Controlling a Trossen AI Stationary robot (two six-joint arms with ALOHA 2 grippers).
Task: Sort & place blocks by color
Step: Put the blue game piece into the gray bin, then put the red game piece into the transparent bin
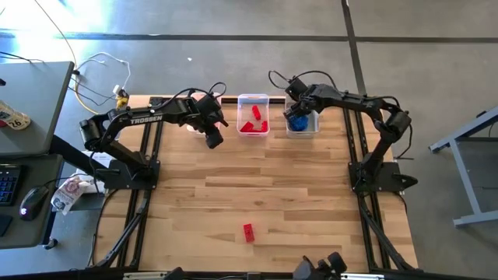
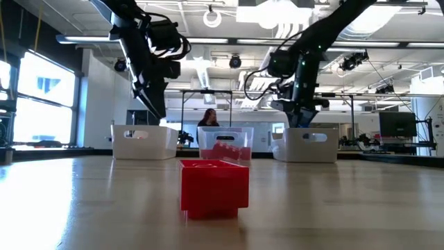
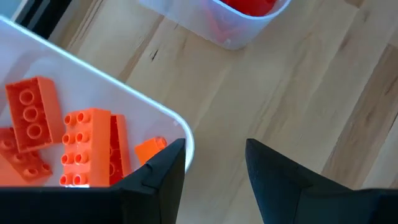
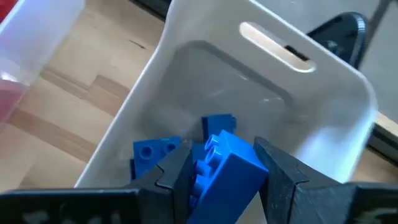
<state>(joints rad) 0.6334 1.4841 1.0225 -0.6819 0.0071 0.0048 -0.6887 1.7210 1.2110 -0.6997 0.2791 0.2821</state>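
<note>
Three translucent white bins stand along the table's far edge. The left bin holds several orange blocks. The middle bin holds red blocks. The right bin holds blue blocks. One red block rests upside down on the bare table near the front edge. My left gripper hangs open beside the left bin's near right corner, with nothing between its fingers. My right gripper is above the right bin, shut on a blue block. My right gripper pinches the blue block between its two fingers, by two opposite sides. The fingers slant down from above. The block sits tilted in the hold, lifted clear over the inside of the right bin, above the blue blocks lying there.
Bare wood stretches from the bins to the front edge, broken only by the lone red block. Black frame rails run down both sides of the table. A desk with a mouse stands off the left edge.
</note>
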